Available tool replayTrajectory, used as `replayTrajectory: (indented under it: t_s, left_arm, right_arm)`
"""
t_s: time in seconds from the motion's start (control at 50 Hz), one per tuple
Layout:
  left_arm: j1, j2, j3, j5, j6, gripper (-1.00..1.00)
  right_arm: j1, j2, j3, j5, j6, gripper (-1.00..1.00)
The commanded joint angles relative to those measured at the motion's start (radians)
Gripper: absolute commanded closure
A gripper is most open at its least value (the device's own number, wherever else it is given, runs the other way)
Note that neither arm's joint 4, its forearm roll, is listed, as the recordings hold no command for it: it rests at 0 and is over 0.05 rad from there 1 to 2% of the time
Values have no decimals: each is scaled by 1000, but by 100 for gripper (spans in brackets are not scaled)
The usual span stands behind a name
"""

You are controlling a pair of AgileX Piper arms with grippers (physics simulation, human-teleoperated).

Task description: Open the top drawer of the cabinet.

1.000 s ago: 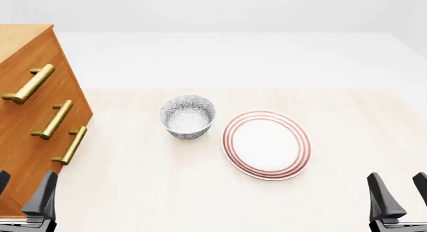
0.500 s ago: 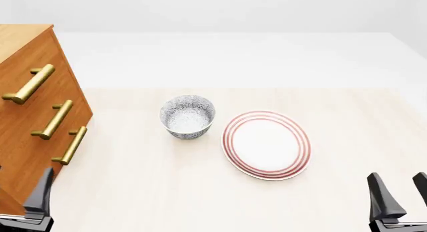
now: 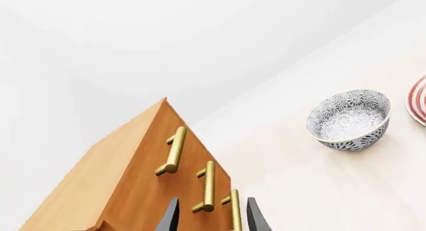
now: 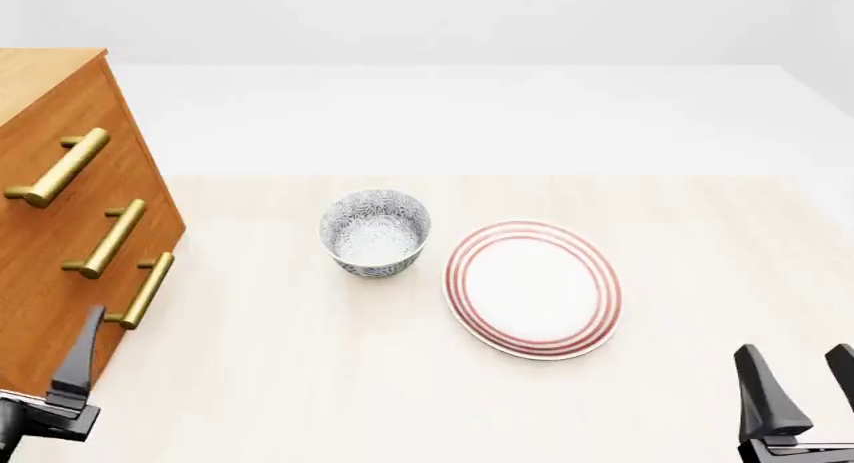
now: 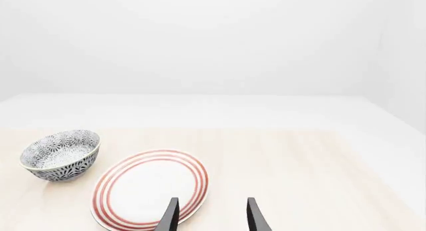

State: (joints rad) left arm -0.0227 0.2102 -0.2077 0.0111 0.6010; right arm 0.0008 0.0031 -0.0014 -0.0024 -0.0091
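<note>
Left gripper (image 4: 54, 378) has shifted toward the cabinet (image 4: 54, 273) over the last second: both fingers showed at the front view's bottom-left before, now only one dark finger is in frame, raised a bit and tilted, close to the lowest handle (image 4: 142, 290). Its wrist view shows the fingers parted with nothing between them, aimed at the cabinet front. Right gripper (image 4: 801, 393) hasn't budged, near the front view's bottom-right corner, fingers apart, empty.

Next out, the middle handle (image 4: 107, 239), then the top drawer (image 4: 80, 133) with its brass bar handle (image 4: 56, 167), highest of the three, flush with the cabinet front, so not opened. Cabinet sits at the table's (image 4: 400, 383) left side. Bowl (image 4: 375, 232) and striped plate (image 4: 533, 288) sit mid-table, just beside each other, well apart from the cabinet.

Judgement: approach phase only; the left arm must climb past two handles to reach the top one. Grabbing a lower handle is the risk.
</note>
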Motion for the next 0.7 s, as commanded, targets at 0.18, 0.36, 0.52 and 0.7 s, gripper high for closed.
replayTrajectory:
  t_s: [0.18, 0.36, 0.52, 0.7]
  left_arm:
    - [6, 245, -83, -98, 492, -100]
    - [18, 302, -67, -166, 545, -100]
    - [18, 384, -71, -247, 598, -100]
    - [38, 473, -58, -348, 670, -100]
  right_arm:
    - [0, 0, 0, 0, 0, -100]
    - [0, 0, 0, 0, 0, -100]
    - [0, 0, 0, 0, 0, -100]
    - [0, 0, 0, 0, 0, -100]
